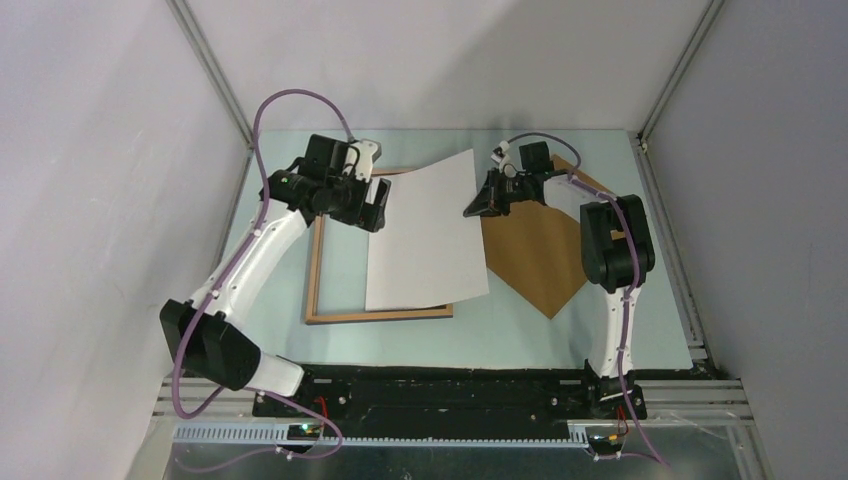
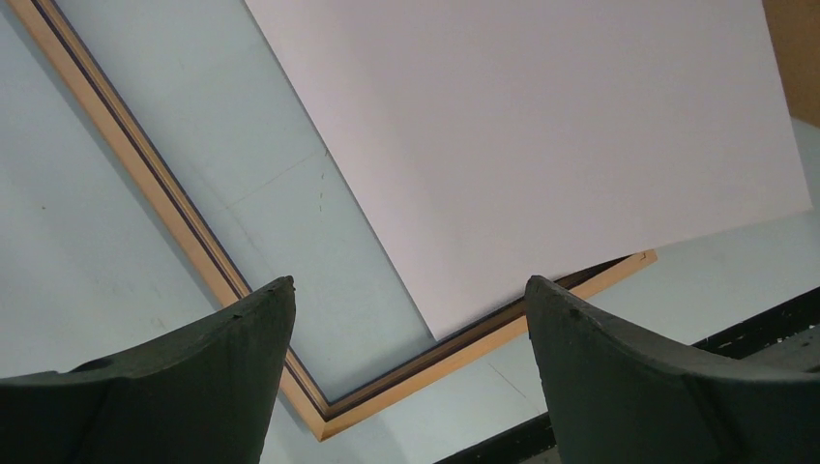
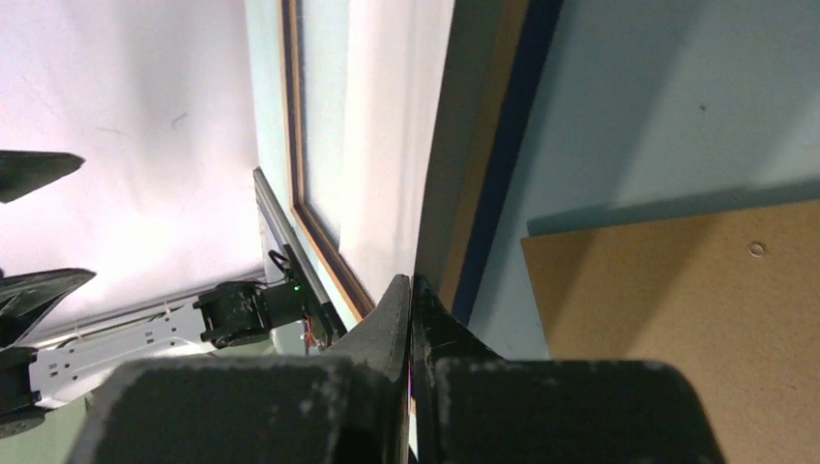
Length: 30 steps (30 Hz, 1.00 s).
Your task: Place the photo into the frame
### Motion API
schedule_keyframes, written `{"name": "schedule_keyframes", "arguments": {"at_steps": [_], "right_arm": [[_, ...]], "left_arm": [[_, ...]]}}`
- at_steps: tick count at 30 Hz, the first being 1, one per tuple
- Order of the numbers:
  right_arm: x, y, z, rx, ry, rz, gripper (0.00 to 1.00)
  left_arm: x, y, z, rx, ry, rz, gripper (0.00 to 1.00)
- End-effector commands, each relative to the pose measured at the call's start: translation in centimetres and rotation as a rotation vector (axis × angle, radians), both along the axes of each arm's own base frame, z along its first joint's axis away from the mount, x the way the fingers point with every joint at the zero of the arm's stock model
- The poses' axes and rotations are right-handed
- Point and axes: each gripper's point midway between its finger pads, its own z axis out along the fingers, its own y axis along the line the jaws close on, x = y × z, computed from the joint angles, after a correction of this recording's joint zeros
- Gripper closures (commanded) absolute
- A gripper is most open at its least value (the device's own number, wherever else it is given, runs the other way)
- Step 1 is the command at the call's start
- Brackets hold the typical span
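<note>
Photo half-laid over the frame, not yet squared in.

The left gripper [image 1: 378,208] hangs spread and empty above the far end of the thin wood-brown rectangular frame [image 1: 314,265]. The large rectangular photo [image 1: 425,240], plain white reverse up, lies skewed across the frame and reaches past it on the right. The right gripper [image 1: 472,208] lifts its far right edge, fingers pressed together on the sheet, beside the solid brown backing board [image 1: 535,265]. By my judgement, the next move is to square the sheet to the rails, then lower it.

plain white walls [image 1: 440,60] enclose a pale blue-green table [image 1: 520,340], evenly lit.
</note>
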Motion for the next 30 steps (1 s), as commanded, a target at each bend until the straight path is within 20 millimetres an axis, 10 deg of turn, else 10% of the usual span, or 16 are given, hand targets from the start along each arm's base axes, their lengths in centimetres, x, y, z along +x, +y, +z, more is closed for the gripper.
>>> {"name": "schedule_keyframes", "arguments": {"at_steps": [1,30], "right_arm": [[-0.3,-0.8,0.6,-0.065,-0.029,-0.037,1.0],[2.6,7.2,0.4,-0.036,-0.126,-0.067,1.0]], "left_arm": [[0.1,0.5,1.9,-0.003,-0.077,-0.003,0.07],[0.2,2.1,0.4,0.033,-0.069,0.037,0.0]]}}
